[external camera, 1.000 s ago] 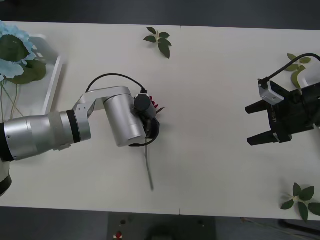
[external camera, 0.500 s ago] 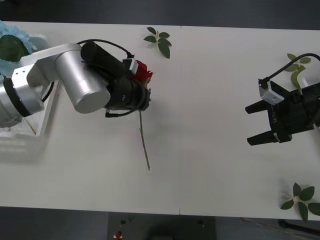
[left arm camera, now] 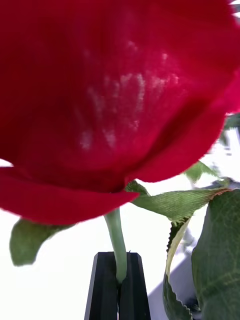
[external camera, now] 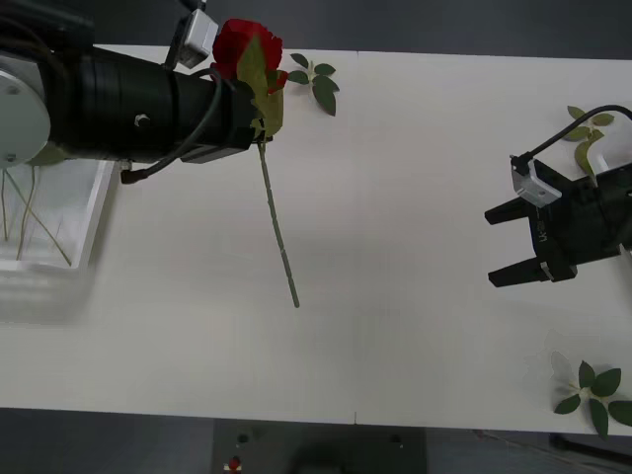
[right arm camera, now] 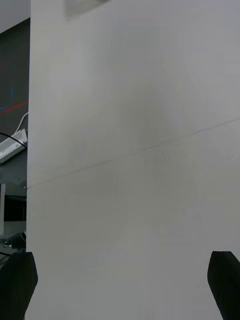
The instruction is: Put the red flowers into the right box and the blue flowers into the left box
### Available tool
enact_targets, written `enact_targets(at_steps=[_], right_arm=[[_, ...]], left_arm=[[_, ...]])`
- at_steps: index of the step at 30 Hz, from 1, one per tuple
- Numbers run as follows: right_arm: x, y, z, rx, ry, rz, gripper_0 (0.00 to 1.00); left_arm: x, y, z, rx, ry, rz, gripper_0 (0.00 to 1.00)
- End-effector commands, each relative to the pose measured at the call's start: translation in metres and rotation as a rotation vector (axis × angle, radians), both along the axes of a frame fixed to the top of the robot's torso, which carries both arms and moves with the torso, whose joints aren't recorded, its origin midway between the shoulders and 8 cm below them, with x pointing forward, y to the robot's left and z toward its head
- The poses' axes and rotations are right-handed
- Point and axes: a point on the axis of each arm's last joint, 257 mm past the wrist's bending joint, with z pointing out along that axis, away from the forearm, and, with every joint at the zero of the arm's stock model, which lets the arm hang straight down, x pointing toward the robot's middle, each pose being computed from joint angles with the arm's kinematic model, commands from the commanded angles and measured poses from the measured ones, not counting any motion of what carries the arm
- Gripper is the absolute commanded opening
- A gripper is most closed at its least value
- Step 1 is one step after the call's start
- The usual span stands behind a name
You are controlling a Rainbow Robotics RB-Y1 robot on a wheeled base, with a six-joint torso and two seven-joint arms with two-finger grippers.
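A red flower (external camera: 240, 44), a rose with a deep red bloom (left arm camera: 115, 90), hangs above the table's far left. Its thin stem (external camera: 278, 232) slants down toward the middle. My left gripper (external camera: 255, 123) is shut on that stem just under the bloom, with the black fingers (left arm camera: 106, 287) pressed together around it. The left box (external camera: 94, 202), a white tray, lies under the left arm and holds thin green stems (external camera: 22, 212); the blue flowers' heads are hidden behind the arm. My right gripper (external camera: 502, 244) hovers open over the table's right side, holding nothing. A white corner of the right box (external camera: 614, 150) shows at the right edge.
Loose green leaf sprigs lie at the far middle (external camera: 314, 79), far right (external camera: 590, 126) and near right corner (external camera: 595, 390). A bare white tabletop (right arm camera: 130, 150) stretches between the two arms.
The left arm has lifted the rose off the table and swung it up and to the far left. The right arm has not moved.
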Motion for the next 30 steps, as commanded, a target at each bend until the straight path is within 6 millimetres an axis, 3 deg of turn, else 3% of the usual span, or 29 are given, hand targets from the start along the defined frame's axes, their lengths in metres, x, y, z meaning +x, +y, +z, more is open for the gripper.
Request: enact_targets(at_steps=[1,2,3,7,10,14,19,21,23,25,30], right_arm=[[0.012,-0.012,0.022,-0.027,-0.046,-0.017,1.0],[0.012,-0.012,0.022,-0.027,-0.046,-0.017,1.0],[0.006,-0.009,0.009,-0.014,-0.014,-0.02,1.0],[0.009,-0.005,0.017,0.001,-0.029,-0.015,1.0],[0.013,-0.01,0.038,-0.006,-0.053,0.0,1.0],[0.009,-0.014,0.078,-0.006,-0.068,0.058,1.0],[0.003,-0.015,0.133,0.02,-0.031,0.06,0.98],[0.0,-0.014,0.152,0.039,0.016,0.034,0.94],[-0.005,-0.01,0.176,0.068,0.083,-0.01,0.84],[-0.009,-0.006,0.19,0.088,0.133,-0.044,0.81],[-0.019,0.017,0.203,0.152,0.261,-0.119,0.8]], left_arm=[[-0.016,-0.016,0.043,-0.089,-0.07,-0.062,0.0],[-0.017,-0.019,0.049,-0.112,-0.075,-0.066,0.0],[-0.017,-0.025,0.059,-0.158,-0.089,-0.072,0.0],[-0.013,-0.042,0.092,-0.298,-0.137,-0.08,0.0],[-0.011,-0.048,0.113,-0.352,-0.198,-0.096,0.0],[-0.013,-0.056,0.123,-0.363,-0.259,-0.129,0.0],[-0.02,-0.073,0.118,-0.36,-0.294,-0.17,0.0],[-0.025,-0.082,0.114,-0.375,-0.297,-0.181,0.0],[-0.028,-0.093,0.105,-0.381,-0.313,-0.189,0.0],[-0.031,-0.1,0.091,-0.365,-0.309,-0.199,0.0],[-0.04,-0.111,0.056,-0.327,-0.272,-0.221,0.0]])
